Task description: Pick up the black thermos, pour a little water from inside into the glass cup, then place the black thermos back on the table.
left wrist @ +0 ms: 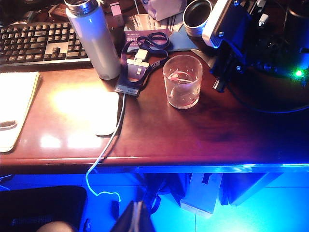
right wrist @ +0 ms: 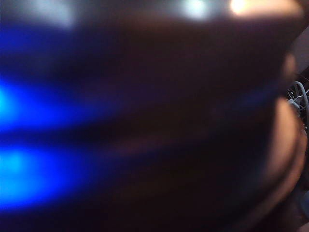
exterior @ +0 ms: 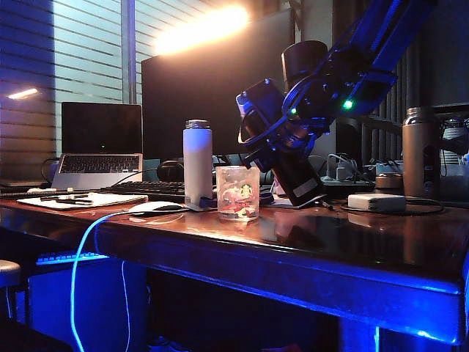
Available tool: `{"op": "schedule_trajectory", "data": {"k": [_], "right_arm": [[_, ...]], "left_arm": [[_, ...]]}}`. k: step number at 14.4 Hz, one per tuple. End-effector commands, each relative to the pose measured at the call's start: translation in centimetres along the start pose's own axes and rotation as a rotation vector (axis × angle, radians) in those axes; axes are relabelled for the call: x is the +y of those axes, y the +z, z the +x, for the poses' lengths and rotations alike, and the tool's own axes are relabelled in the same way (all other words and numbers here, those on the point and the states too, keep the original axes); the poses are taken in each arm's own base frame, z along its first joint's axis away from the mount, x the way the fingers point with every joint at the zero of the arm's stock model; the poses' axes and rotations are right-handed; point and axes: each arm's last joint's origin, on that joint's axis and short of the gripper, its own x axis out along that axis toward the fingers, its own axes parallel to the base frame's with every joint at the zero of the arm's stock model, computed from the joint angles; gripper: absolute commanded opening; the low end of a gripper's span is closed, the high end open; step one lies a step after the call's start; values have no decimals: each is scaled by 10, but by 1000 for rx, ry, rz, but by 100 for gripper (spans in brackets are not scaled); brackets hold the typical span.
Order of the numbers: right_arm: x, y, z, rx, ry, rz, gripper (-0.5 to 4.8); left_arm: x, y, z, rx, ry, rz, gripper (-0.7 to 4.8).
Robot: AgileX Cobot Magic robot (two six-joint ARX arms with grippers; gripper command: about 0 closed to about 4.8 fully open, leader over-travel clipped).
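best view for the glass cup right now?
Left wrist view: the glass cup is seen from above, whole and unobstructed on the table, rim and interior visible. Exterior view shows it side-on, printed face clear but not the inside. Right wrist view is filled by a blurred dark surface; no cup visible.

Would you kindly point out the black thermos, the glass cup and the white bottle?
black thermos (exterior: 297,176): exterior view, lower body.
glass cup (left wrist: 183,82): left wrist view, side wall.
white bottle (exterior: 197,165): exterior view, mid body.
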Motion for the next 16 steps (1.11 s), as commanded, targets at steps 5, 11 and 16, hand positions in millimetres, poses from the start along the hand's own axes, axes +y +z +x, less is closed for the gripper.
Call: {"op": "schedule_trajectory", "data": {"k": [5, 11, 16], "right_arm": [[-12, 20, -3, -82, -83, -51, 25], [-16, 27, 0, -67, -101, -53, 25], [-15, 26, 1, -47, -89, -60, 25]], "left_arm": [[0, 2, -2, -14, -1, 4, 22], [0, 2, -2, -14, -1, -1, 22], [0, 2, -2, -14, -1, -22, 22]]}}
